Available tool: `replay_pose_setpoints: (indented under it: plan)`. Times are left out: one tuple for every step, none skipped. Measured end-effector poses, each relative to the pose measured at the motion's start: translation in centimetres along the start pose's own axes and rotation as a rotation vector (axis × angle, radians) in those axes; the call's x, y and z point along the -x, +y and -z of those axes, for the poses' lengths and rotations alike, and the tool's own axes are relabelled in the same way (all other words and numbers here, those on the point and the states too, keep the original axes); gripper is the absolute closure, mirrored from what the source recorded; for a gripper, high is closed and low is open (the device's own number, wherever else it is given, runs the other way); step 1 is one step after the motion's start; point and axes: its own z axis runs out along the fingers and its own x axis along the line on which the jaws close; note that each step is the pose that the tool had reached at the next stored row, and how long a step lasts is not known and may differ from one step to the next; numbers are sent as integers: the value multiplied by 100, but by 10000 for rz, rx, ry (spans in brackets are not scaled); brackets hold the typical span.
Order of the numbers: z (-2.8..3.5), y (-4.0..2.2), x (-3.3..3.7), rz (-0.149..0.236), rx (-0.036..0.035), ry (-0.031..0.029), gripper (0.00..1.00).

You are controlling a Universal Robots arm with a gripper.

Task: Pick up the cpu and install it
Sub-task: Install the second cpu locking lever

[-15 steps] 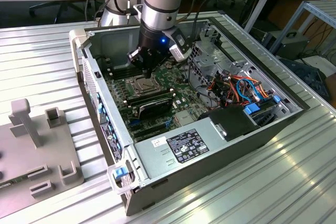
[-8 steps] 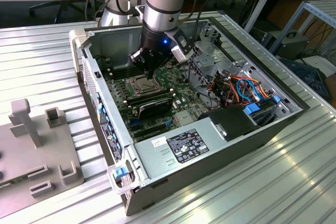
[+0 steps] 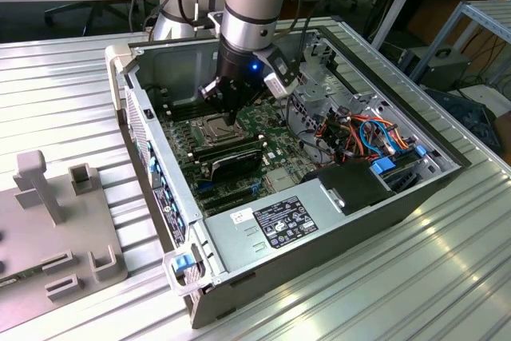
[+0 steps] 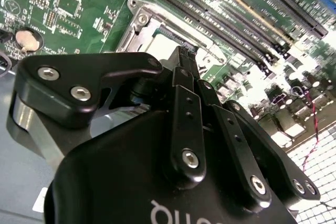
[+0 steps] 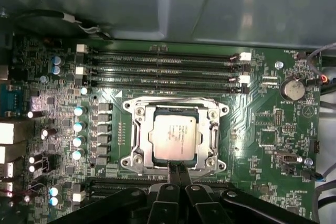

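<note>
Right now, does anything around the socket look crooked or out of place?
No. In the first wrist view the cpu lies in the metal-framed socket square to the frame. The gripper sits at the socket's edge, fingers together, holding nothing. No damage visible.

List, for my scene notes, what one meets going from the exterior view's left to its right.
Grey fixture block → case left wall → gripper over the socket → orange and blue cables → table.
</note>
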Motion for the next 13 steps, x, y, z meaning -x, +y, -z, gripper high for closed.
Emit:
replay_pose_setpoints:
  plan:
    - [0,-10,0,-3,-24,1,89]
    - [0,-23,-1,-7,-50,2,89]
    - [0,-34,-1,-11,-68,3,89]
    - [0,-51,-2,-16,-88,3,89]
    - [0,-62,-3,-19,-101,4,89]
    - [1,-80,-3,-24,-120,4,89]
    - [0,-90,-4,-26,-132,5,89]
    - [0,-96,-5,-27,-137,5,89]
    - [0,-97,-4,-27,-137,4,89]
    - [1,-98,-4,-27,-138,5,89]
    - [1,-98,-4,-26,-139,5,89]
    - [1,-99,-4,-26,-139,5,89]
    - [1,-99,-5,-24,-139,5,89]
